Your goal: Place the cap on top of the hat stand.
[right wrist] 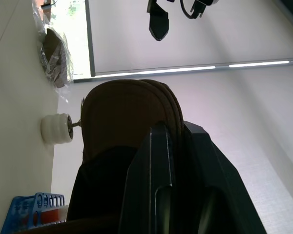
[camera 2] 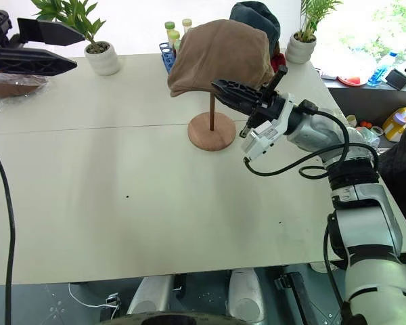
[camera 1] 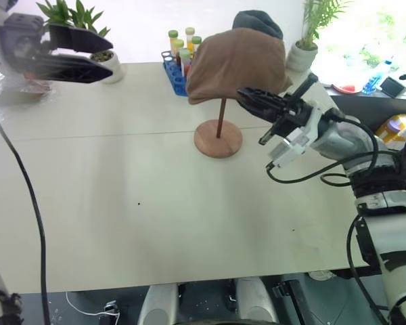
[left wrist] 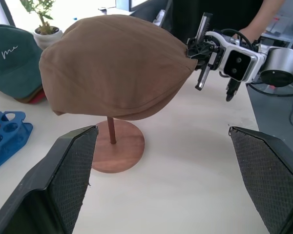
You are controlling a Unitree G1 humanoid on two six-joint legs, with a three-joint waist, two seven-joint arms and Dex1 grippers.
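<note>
step: release | my right gripper [camera 2: 220,87] at frame centre, jaws near-closed on the cap's [camera 2: 216,51] brim; cap sits on the hat stand [camera 2: 211,130] | open fully, back off level, don't drag | left gripper [camera 1: 98,54] wide open, empty

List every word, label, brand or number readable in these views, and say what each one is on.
"me": white script, as best it reads, on the dark teal hat lying beyond the cap.
Bottle labels in the blue rack: too small to read.
Items on the side counter: too blurred to read.
No writing shows on the cap, the hat stand or either gripper.
</note>
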